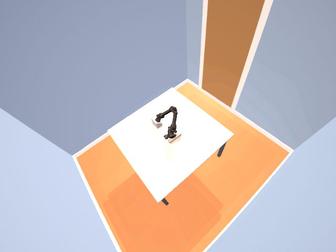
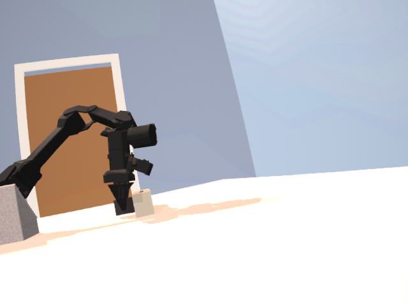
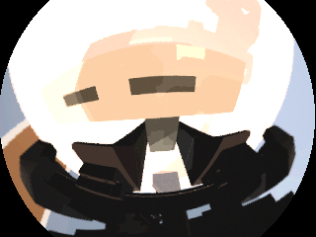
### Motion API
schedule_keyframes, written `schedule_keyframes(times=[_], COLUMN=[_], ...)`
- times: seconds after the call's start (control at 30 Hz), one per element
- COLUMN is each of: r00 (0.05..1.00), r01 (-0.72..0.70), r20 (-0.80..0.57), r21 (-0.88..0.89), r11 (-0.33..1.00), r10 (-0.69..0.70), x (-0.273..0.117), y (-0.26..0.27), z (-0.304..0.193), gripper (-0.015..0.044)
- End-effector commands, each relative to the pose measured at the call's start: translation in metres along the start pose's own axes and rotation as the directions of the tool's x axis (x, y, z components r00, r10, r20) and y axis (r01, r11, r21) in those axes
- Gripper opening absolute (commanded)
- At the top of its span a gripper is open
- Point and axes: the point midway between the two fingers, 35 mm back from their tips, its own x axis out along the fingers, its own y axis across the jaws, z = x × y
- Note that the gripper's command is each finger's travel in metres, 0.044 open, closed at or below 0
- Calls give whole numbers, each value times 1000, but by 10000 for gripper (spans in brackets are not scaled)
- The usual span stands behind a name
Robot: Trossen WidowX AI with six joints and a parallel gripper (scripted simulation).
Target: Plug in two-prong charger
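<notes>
Wrist view shows my jaws [image 2: 123, 208] clenched on what is probably the charger [image 3: 162, 134], the power strip [image 3: 163, 106] [image 2: 143, 204] just ahead of them (prongs hidden from me). I'd square both prongs to the right outlet, then push straight.

white table [image 1: 195, 151] [image 2: 230, 257] beneath pale power strip [image 1: 175, 138] [image 2: 143, 204] [image 3: 212, 94]

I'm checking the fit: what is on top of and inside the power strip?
On top of the power strip, two dark patches show. The housing covers its inside; the prongs of the charger are hidden too.
</notes>
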Motion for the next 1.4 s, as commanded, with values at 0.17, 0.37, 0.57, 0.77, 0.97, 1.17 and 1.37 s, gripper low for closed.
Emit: schedule_keyframes(times=[0.17,0.37,0.57,0.77,0.97,1.17,1.37], r00=[1000,1000,1000,1000,1000,1000,1000], r01=[6,6,6,6,6,6,6], r20=[24,24,24,24,24,24,24], r21=[-21,-21,-21,-21,-21,-21,-21], r11=[1000,1000,1000,1000,1000,1000,1000], r10=[-5,-5,-5,-5,-5,-5,-5], x=[-3,-3,-3,-3,-3,-3,-3], y=[1,1,1,1,1,1,1], z=[13,14,14,13,12,12,11], gripper=[0,0,0,0,0,0,0])
